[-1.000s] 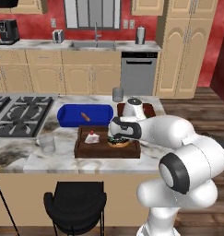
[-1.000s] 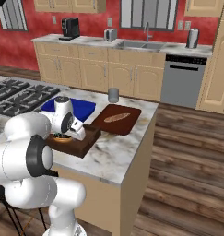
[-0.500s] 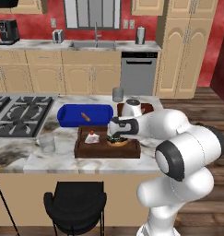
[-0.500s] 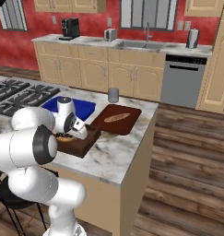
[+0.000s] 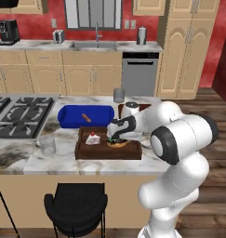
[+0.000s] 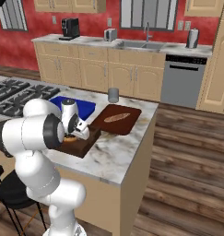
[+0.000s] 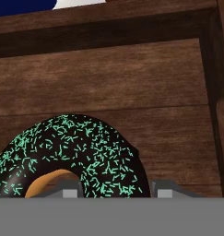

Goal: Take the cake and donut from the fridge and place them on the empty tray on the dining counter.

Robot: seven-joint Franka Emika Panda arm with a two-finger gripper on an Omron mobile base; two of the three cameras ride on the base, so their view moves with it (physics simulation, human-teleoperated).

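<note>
Slightly wider than a second ago, the gripper [image 5: 115,138] sits low over the donut [image 5: 117,142], at the centre of the left base view; the arm's elbow has swung up while the hand has barely moved. Whether the fingers are off the glaze or touching it, I cannot tell (the hand view shows the donut [image 7: 69,156] just ahead of the fingertips [image 7: 67,190], apparently resting on the wooden tray). It lies in the right half of the tray [image 5: 86,153], the cake [image 5: 91,139] just left of it, apart. Both now sit on the tray on the counter [image 5: 68,160], so the task looks nearly finished; only letting go and backing away seem to remain. Upper left of the tray is a blue dish [image 5: 72,115].
</note>
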